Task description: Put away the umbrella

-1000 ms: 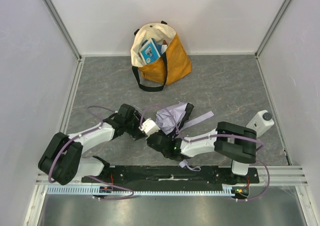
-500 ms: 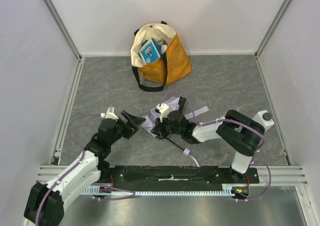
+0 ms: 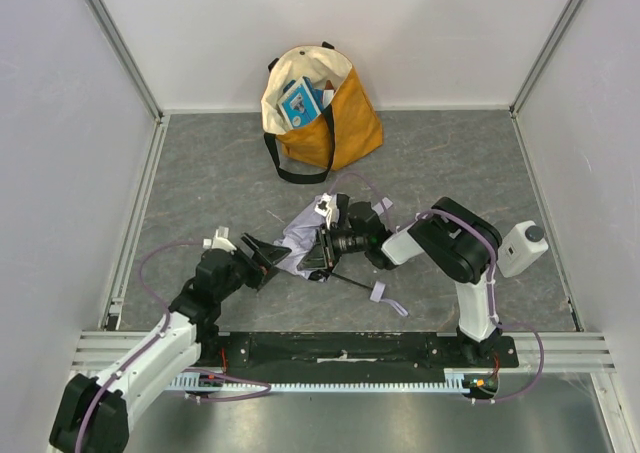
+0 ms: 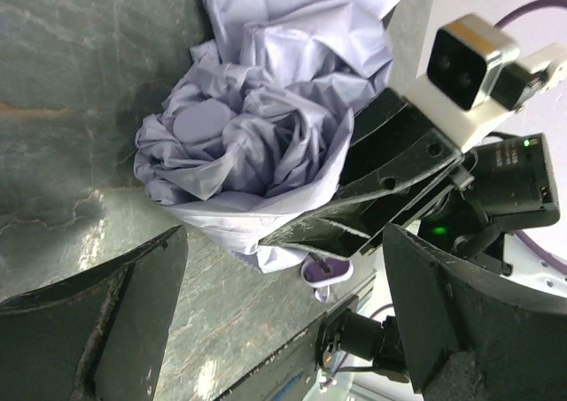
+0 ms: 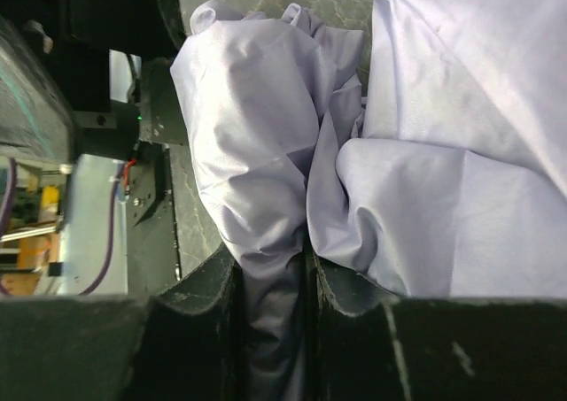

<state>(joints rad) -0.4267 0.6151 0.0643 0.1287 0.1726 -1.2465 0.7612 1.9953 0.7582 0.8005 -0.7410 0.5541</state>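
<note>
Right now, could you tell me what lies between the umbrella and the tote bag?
Top view: bare table between umbrella and bag, crossed by a purple cable.

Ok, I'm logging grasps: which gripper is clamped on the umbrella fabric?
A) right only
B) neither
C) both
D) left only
A: the right wrist view shows the right gripper pinching a fold of the umbrella between its fingers, while the left gripper stands wide open.

left arm (image 3: pixel 170 338): white links, black joints | right arm (image 3: pixel 455 248): same, black elbow housing | cables (image 3: pixel 141 273): lavender loops | left gripper (image 4: pixel 283 237): black wedge fingers (image 4: pixel 106 312), scuffed edges | right wrist camera (image 4: pixel 469 60): white block, dark lens | green led (image 4: pixel 440 230): lit below it
</note>
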